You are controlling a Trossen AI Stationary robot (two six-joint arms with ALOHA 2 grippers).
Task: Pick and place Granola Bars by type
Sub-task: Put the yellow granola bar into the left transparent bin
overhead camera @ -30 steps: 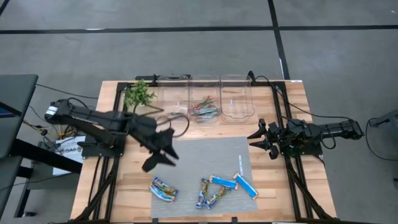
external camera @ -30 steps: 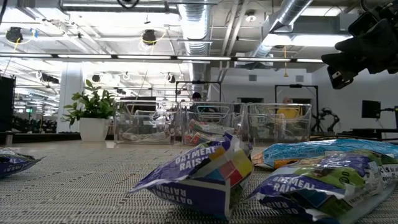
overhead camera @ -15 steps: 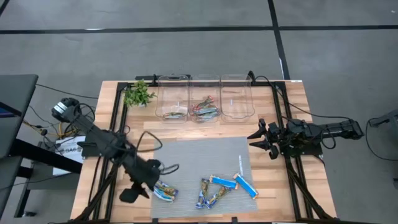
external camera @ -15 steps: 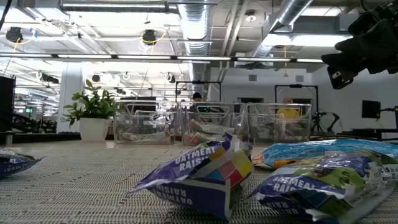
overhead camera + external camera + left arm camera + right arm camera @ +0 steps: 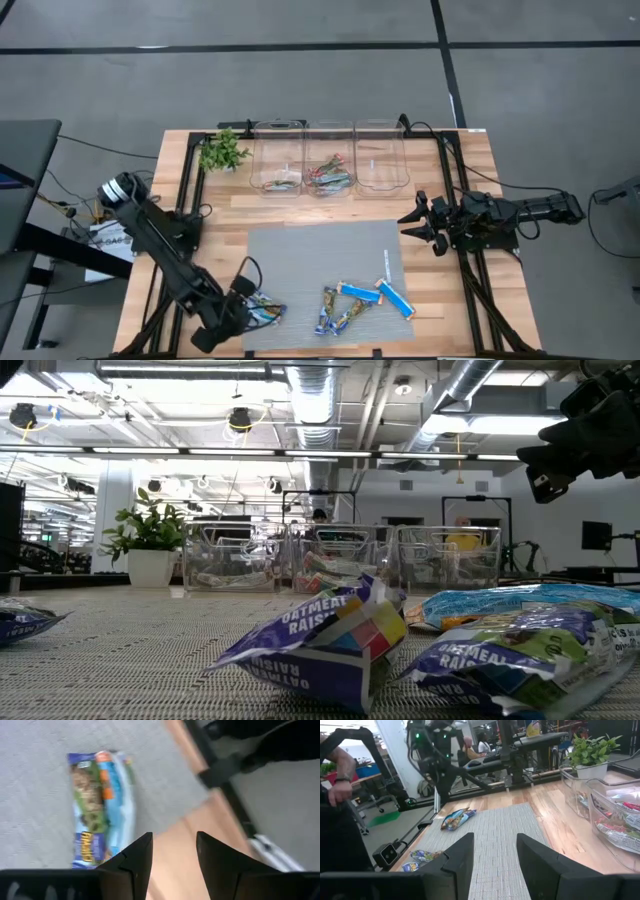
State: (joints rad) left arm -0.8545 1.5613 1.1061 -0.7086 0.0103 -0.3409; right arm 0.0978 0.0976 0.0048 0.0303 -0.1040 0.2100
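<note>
while the high view hides the left gripper [image 5: 238, 312] fingers at the mat's [image 5: 320, 250] front-left corner, its wrist view shows them spread, empty, beside a blue-green-orange granola bar [image 5: 97, 807]. right gripper [image 5: 418, 222] waits at the tabletop's [image 5: 200, 290] right edge, fingers spread. other bars [image 5: 365, 298] lie front-centre, some in the bins [image 5: 328, 158].

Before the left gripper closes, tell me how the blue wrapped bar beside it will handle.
The blue wrapped bar lies flat on the woven mat, so it probably won't roll. Its wrapper looks glossy and crinkled, likely slippery and floppy at the ends. It seems light; the open left gripper, beside it over the mat's edge, could easily nudge it.
</note>
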